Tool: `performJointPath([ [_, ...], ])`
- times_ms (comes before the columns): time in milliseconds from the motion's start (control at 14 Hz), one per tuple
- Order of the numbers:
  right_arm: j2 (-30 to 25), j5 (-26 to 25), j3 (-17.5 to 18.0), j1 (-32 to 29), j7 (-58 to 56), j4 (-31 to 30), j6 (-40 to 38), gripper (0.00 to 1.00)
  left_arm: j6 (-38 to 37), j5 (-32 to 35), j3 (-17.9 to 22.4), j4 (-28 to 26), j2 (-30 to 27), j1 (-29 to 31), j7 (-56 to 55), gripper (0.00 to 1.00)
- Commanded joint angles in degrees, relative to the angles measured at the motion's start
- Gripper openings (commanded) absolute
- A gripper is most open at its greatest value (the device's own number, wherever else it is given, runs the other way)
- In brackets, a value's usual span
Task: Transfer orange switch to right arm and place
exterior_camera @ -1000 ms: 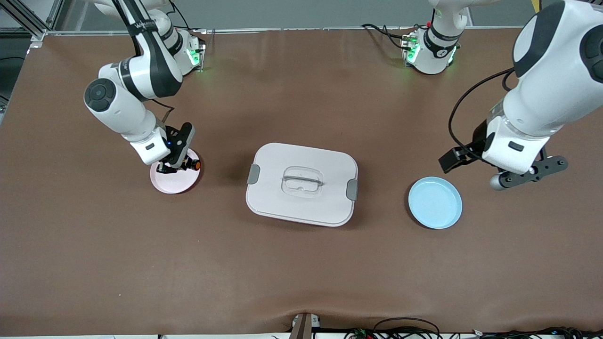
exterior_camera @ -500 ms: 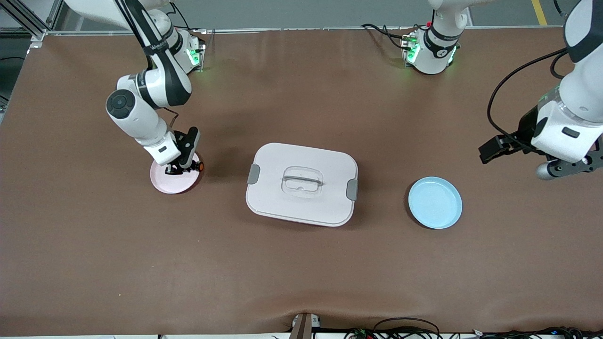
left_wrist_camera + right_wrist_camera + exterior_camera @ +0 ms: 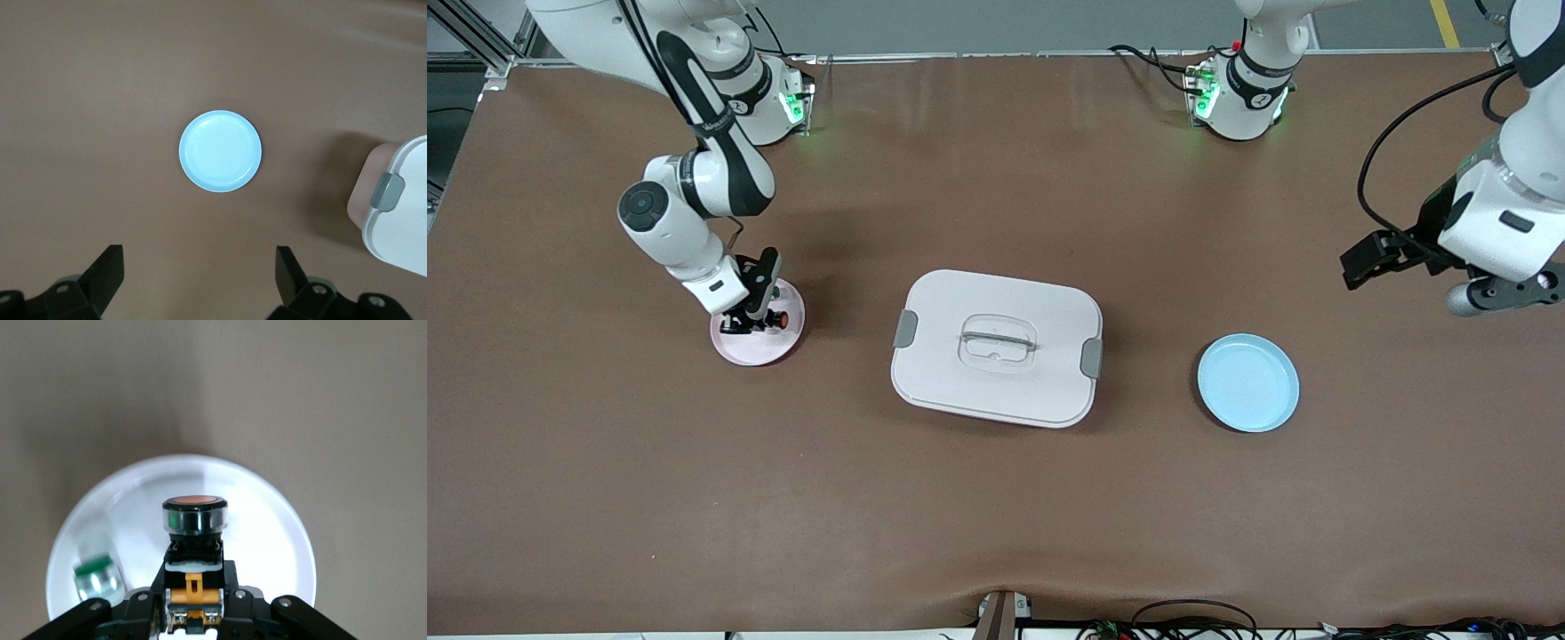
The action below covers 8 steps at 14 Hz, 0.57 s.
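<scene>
The orange switch, a black stub with a round orange face, is held in my right gripper low over the pink plate. In the right wrist view the right gripper is shut on the switch's orange-tan body, with the button face pointing away from it over the plate. I cannot tell if the switch touches the plate. My left gripper hangs open and empty at the left arm's end of the table. In the left wrist view it is high over the table.
A whitish clear part with a green end lies on the pink plate beside the switch. A white lidded box stands mid-table. A light blue plate lies between the box and the left arm's end, also seen in the left wrist view.
My right gripper has lowered the switch toward the pink plate. My left gripper has drawn away from the blue plate toward its end of the table.
</scene>
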Motion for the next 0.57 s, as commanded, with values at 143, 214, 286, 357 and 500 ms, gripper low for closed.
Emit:
performJointPath([
  [143, 1.7, -1.09, 0.76, -1.63, -1.94, -0.48, 2.07, 0.0, -1.23, -0.6, 3.8, -3.64, -4.65, -0.84, 7.92, 1.0],
  [214, 2.4, -1.09, 0.76, -1.63, -2.12, -0.39, 2.16, 0.0, -1.23, -2.69, 7.65, -4.79, -5.97, -3.21, 9.07, 1.0],
  [286, 2.93, -1.09, 0.76, -1.63, -2.2, -0.3, 2.16, 0.0, -1.06, -4.98, 11.08, -6.19, -7.29, -5.06, 10.12, 1.0],
  [357, 3.46, -1.09, 0.76, -1.63, -2.2, -0.22, 2.24, 0.0, -1.06, -6.04, 14.16, -7.34, -8.26, -7.26, 11.78, 1.0],
  [500, 3.98, -1.09, 0.76, -1.72, -3.25, 0.13, 1.98, 0.0, -0.88, -6.4, 18.05, -9.62, -10.11, -10.43, 13.38, 1.0],
])
